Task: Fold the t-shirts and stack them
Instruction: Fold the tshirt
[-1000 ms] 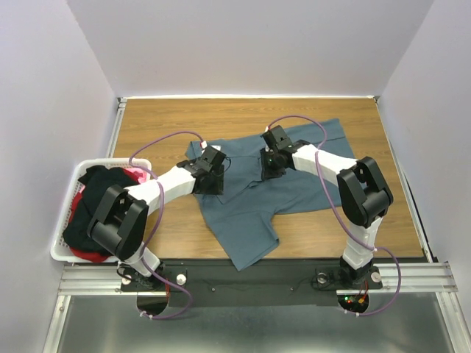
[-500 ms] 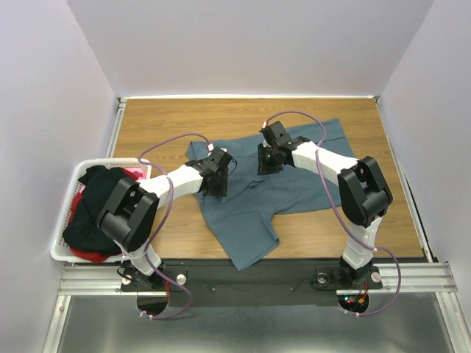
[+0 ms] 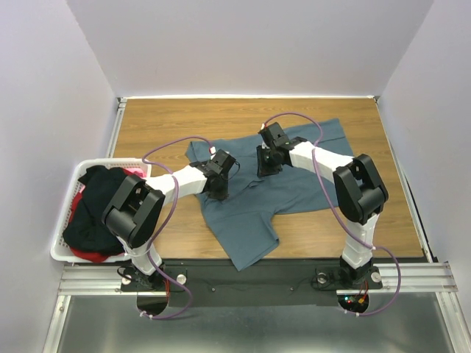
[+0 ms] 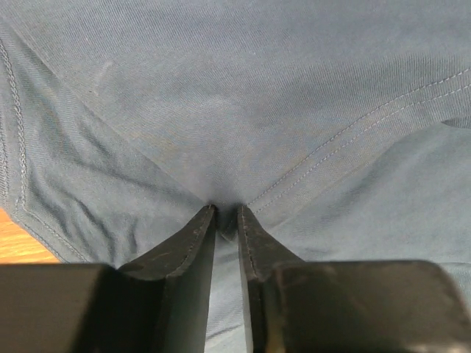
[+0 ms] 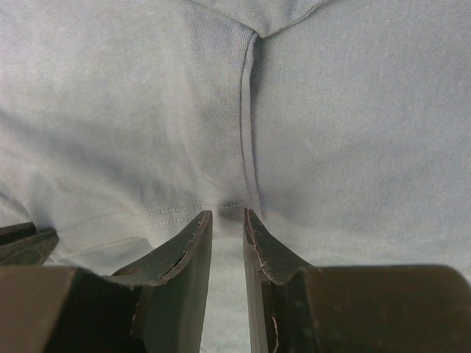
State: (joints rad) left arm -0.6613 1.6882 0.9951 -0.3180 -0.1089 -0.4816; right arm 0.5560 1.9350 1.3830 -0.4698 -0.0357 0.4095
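the slate blue-grey t-shirt (image 3: 294, 191) is lying spread out and rumpled on the wooden table (image 3: 162, 121), filling the middle and reaching toward the far right, with one part trailing to the near edge between the two arm bases. both arms are reaching in over it from the near side. the left claw (image 4: 224, 213) is pressing down on the left part of the shirt, its two dark fingers (image 4: 193, 246) standing almost together, and a small ridge of cloth is sitting pinched between their tips, with creases and a stitched seam fanning away from that spot. a sliver of bare wood is showing at the left edge of the left wrist view, so this grip is sitting near the shirt's left border. the right claw (image 5: 227, 215) is resting on the shirt a little farther right and farther from the bases, near the left one but apart from it. its fingers (image 5: 180, 257) are likewise drawn in to a narrow slit, with cloth showing in the slit and a vertical seam running down to meet the tips, where the fabric is puckering slightly. at the left side of the table a white lattice basket (image 3: 118, 162) is holding the black t-shirt (image 3: 88, 213), heaped in a mound, and the red-pink t-shirt (image 3: 135, 175) is peeking out beneath and beside it.
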